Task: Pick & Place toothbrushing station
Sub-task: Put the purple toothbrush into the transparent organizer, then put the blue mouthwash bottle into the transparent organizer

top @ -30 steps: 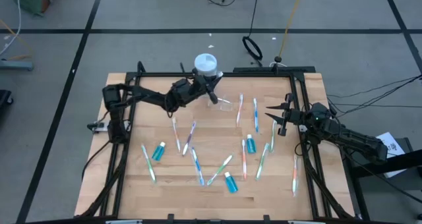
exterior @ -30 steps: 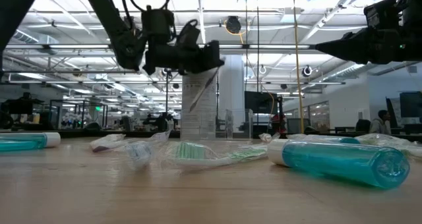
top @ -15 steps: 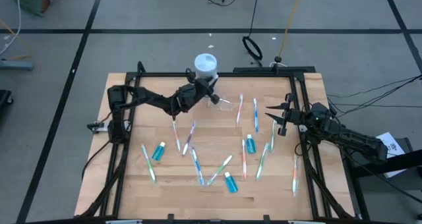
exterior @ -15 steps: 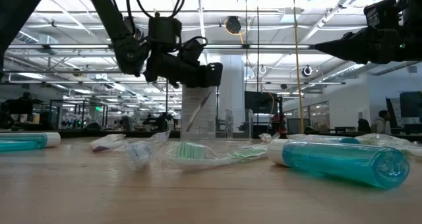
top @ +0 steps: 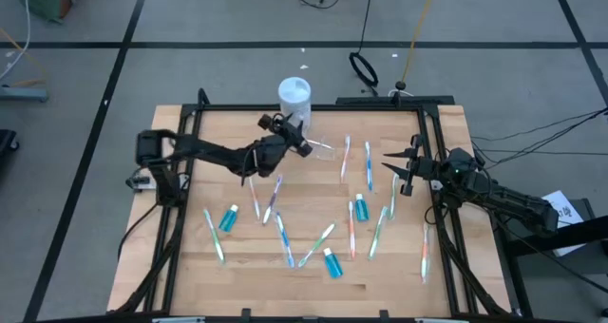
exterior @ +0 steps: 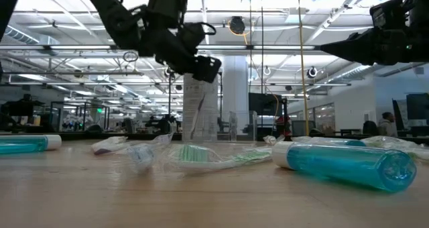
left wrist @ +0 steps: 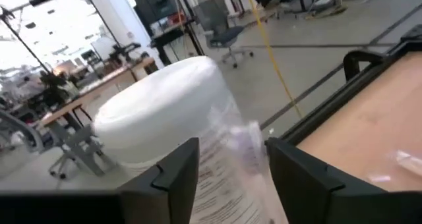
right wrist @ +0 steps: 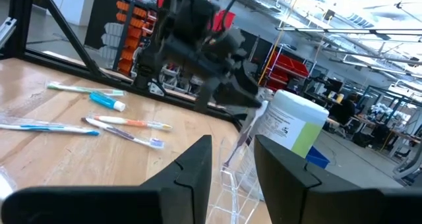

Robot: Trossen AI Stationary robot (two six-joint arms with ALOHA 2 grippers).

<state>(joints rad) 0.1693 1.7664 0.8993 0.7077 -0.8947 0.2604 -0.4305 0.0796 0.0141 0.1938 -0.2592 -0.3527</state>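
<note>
A small clear cup (top: 326,152) stands at the table's far middle, in front of the white-lidded jar (top: 294,93). One toothbrush (right wrist: 250,135) stands slanted in the cup, leaning on its rim. My left gripper (top: 302,142) hovers open just above and to the left of the cup. The toothbrush's top (left wrist: 244,145) shows between its fingers, and I see no touch. Several more toothbrushes (top: 271,198) and three teal tubes (top: 228,218) lie flat on the wood. My right gripper (top: 391,166) waits open at the right, with nothing between its fingers.
The tall jar (exterior: 201,100) stands right behind the cup, close to my left gripper. Black frame rails (top: 432,142) run along the table's left, right and far sides. Brushes and tubes are scattered over the middle and near part of the table (top: 190,266).
My left gripper has opened and let go of the toothbrush, which stays standing slanted in the cup. The gripper has drawn back a little toward the table's left and tipped.
</note>
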